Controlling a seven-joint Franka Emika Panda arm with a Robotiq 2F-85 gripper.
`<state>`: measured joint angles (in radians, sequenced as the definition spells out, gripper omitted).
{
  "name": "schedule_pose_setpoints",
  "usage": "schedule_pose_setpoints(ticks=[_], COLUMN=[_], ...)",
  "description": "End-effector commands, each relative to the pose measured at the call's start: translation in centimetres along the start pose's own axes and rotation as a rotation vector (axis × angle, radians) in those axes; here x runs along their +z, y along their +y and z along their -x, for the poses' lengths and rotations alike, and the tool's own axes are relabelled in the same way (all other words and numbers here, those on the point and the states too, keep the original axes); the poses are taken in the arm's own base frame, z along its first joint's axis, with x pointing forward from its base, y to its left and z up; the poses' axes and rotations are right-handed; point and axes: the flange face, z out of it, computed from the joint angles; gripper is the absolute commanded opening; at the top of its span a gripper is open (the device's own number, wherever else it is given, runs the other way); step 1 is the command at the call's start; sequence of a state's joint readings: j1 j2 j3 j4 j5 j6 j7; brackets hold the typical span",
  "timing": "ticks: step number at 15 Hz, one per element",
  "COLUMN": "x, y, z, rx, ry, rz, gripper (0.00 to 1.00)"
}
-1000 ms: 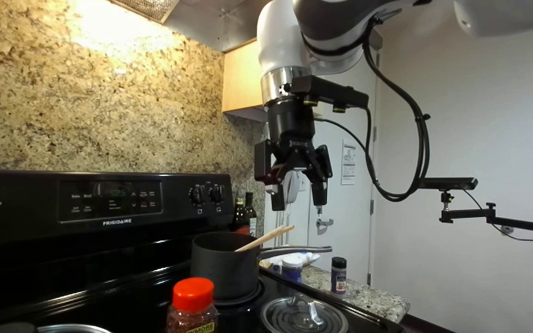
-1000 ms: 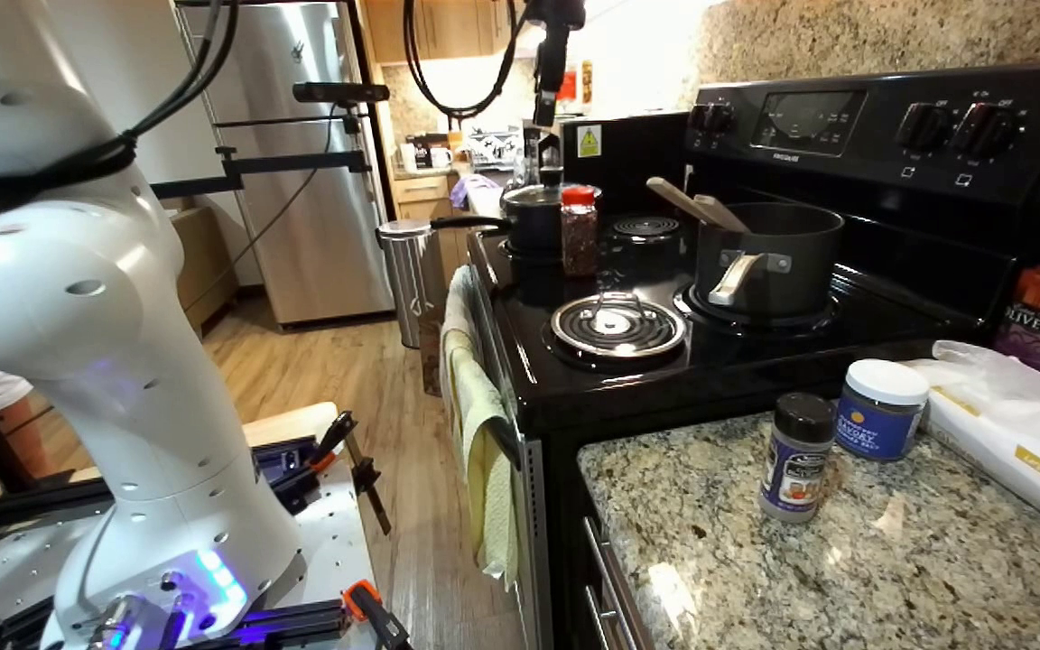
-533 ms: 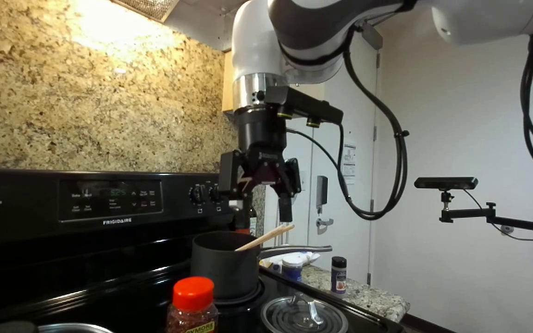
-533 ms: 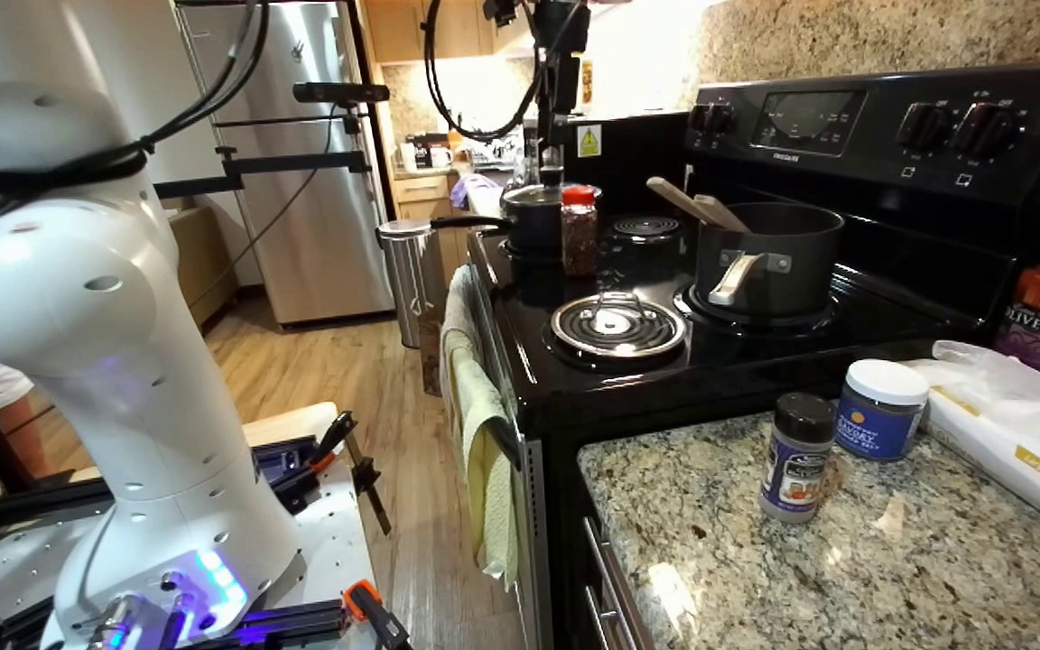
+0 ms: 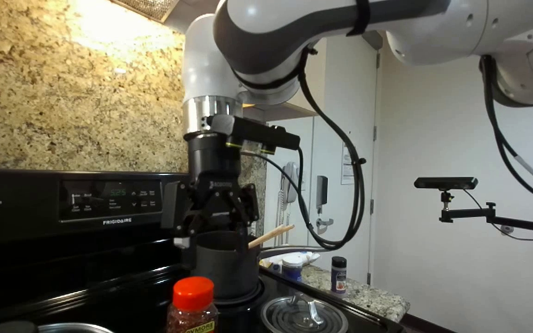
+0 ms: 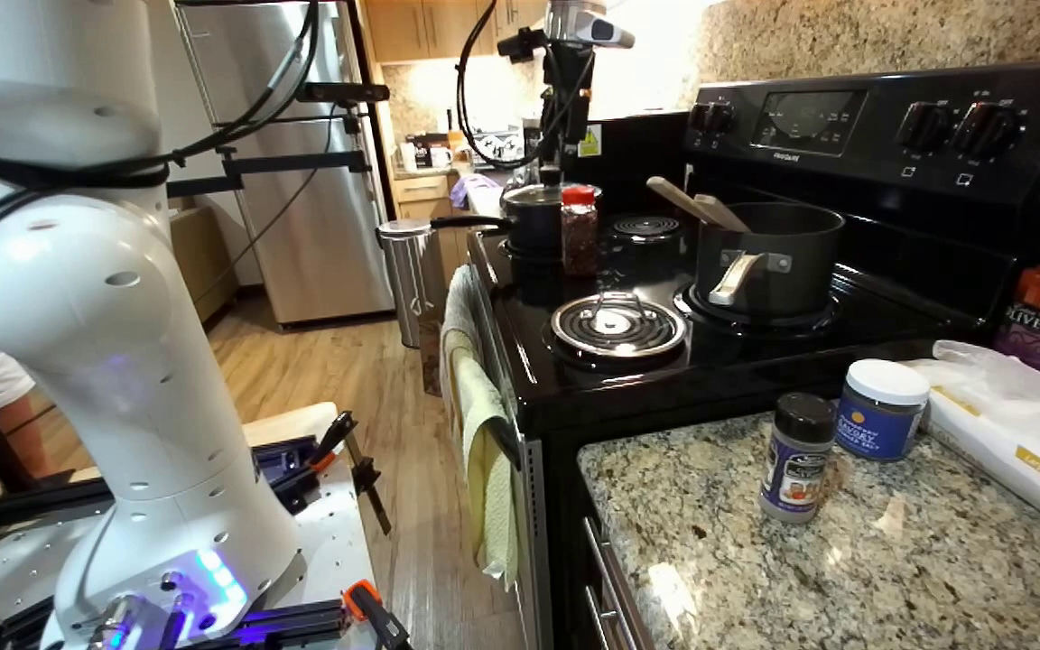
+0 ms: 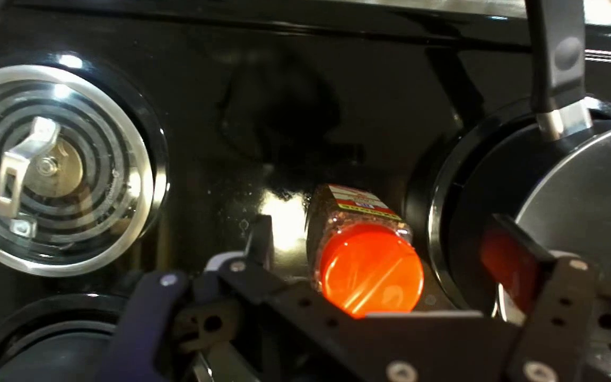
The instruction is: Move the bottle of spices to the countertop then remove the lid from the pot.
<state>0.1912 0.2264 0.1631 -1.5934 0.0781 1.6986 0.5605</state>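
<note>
The bottle of spices (image 7: 372,270), with an orange-red cap, stands upright on the black stove top. It shows in both exterior views (image 5: 192,305) (image 6: 580,235). My gripper (image 7: 382,228) is open and empty above the bottle. In the wrist view, the cap lies between its spread fingers with a gap on each side. The gripper also shows in an exterior view (image 5: 214,252). The shiny lid (image 7: 576,196) sits on the black-handled pot (image 6: 533,226) beside the bottle; its knob is not clear in the wrist view. The speckled countertop (image 6: 710,560) adjoins the stove.
A separate lid with a metal handle (image 6: 619,325) lies on a front burner. A dark grey pot (image 6: 782,271) with wooden utensils stands behind it. A dark-capped shaker (image 6: 798,460) and a white-lidded jar (image 6: 881,411) stand on the countertop. The black pot handle (image 7: 560,53) sticks out.
My open gripper has come down and, in an exterior view, moved left over the stove towards the bottle. The bottle, lids and pots have not moved.
</note>
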Motion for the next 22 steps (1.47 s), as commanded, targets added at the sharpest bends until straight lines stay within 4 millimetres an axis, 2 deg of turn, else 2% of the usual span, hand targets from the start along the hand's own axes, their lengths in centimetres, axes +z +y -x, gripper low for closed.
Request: schedule_pose_setpoints(ticks=[1,10,17,22], x=[1.1,3.1,3.2,4.1], y=[-1.8,-2.0,-1.7,-1.8], z=[-2.2,-5.3,-4.6,-3.7], rx=[0.033,0.182,0.237,0.221], ry=[0.009,0.062,0.044,-0.002], rz=[0.0,-0.022,0.005,0.065], gripper=[1.0,1.0,1.0,1.0])
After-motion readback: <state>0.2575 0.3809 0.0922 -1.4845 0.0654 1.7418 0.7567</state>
